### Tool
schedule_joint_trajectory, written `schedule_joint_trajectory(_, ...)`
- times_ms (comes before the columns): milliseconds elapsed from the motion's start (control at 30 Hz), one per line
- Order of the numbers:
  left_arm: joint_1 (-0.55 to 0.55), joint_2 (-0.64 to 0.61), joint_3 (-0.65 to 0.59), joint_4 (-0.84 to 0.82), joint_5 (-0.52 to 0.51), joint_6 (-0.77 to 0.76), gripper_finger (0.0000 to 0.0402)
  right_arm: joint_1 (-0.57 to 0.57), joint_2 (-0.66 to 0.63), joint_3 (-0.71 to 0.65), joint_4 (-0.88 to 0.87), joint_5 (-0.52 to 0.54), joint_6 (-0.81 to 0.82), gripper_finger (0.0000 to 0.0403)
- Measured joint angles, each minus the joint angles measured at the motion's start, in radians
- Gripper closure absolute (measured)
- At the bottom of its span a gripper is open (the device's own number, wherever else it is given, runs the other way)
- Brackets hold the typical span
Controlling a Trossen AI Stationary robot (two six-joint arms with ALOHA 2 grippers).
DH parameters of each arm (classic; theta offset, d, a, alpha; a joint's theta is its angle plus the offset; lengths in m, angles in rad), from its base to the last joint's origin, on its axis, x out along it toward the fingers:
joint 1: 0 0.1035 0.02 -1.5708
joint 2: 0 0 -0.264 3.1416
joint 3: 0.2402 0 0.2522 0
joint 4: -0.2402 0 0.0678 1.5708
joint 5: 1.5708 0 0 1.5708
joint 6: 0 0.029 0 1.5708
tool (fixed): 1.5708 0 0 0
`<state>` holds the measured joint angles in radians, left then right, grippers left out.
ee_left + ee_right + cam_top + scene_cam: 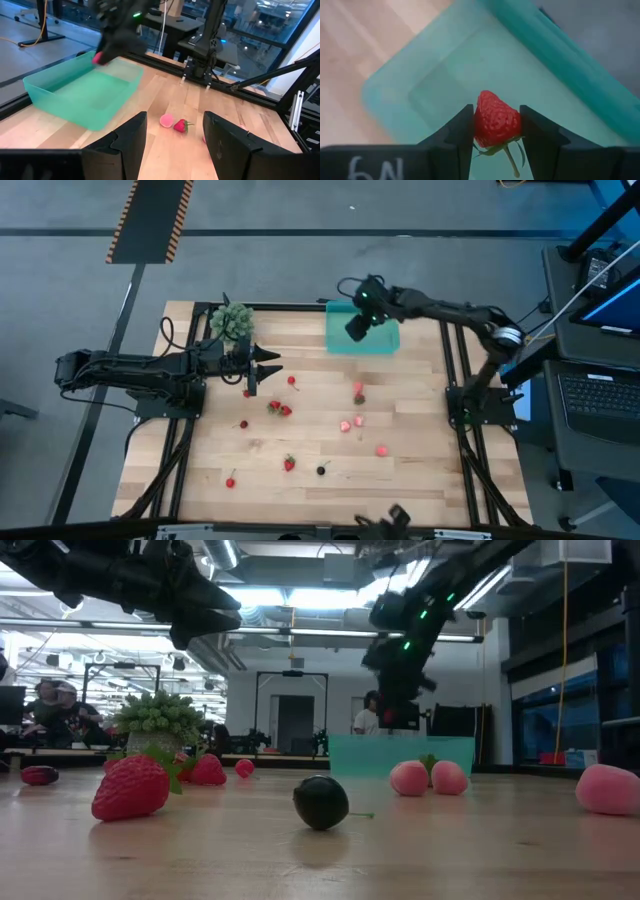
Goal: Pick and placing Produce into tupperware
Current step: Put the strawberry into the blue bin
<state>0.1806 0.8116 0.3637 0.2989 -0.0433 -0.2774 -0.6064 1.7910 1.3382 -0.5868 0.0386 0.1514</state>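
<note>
the right claw (496,132) hangs over the empty teal tray (338,345), clamped on a strawberry (496,120). the left claw (175,132) waits apart over the table; nearly all the fruit (285,410) still lies on the wood.

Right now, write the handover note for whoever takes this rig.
Right gripper: shut on a red strawberry, held above the teal tray at the table's far edge.
Left gripper: open, empty, waiting beside the leafy green clump.
Done: no fruit visible in the tray yet; the held strawberry is not released.
Left: drop this strawberry, then collect the loose pieces on the table, including a pink piece and the dark berry.
</note>
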Motion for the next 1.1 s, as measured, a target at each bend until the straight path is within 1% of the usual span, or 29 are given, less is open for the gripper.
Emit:
schedule_joint_trajectory(133,0.000,0.000,0.000,0.000,0.000,0.000,0.0214,-0.030,0.159,0.162,-0.091,-0.059,-0.001,0.0262)
schedule_joint_trajectory(267,0.000,0.000,0.000,0.000,0.000,0.000,0.0214,-0.033,0.282,0.308,-0.222,-0.067,0.007,0.0260)
schedule_joint_trajectory(533,0.000,0.000,0.000,0.000,0.000,0.000,0.0214,-0.032,0.444,0.497,-0.253,-0.085,0.053,0.0259)
schedule_joint_trajectory(633,0.000,0.000,0.000,0.000,0.000,0.000,0.0214,-0.033,0.491,0.544,-0.268,-0.118,0.053,0.0259)
schedule_joint_trajectory(733,0.000,0.000,0.000,0.000,0.000,0.000,0.0214,-0.032,0.530,0.569,-0.275,-0.121,0.029,0.0259)
schedule_joint_trajectory(867,0.000,0.000,0.000,0.000,0.000,0.000,0.0214,-0.033,0.543,0.583,-0.269,-0.120,0.020,0.0256)
schedule_joint_trajectory(967,0.000,0.000,0.000,0.000,0.000,0.000,0.0214,-0.033,0.543,0.583,-0.268,-0.120,-0.007,0.0242)
schedule_joint_trajectory(1100,0.000,0.000,0.000,0.000,0.000,0.000,0.0214,-0.033,0.543,0.583,-0.248,-0.120,-0.027,0.0210)
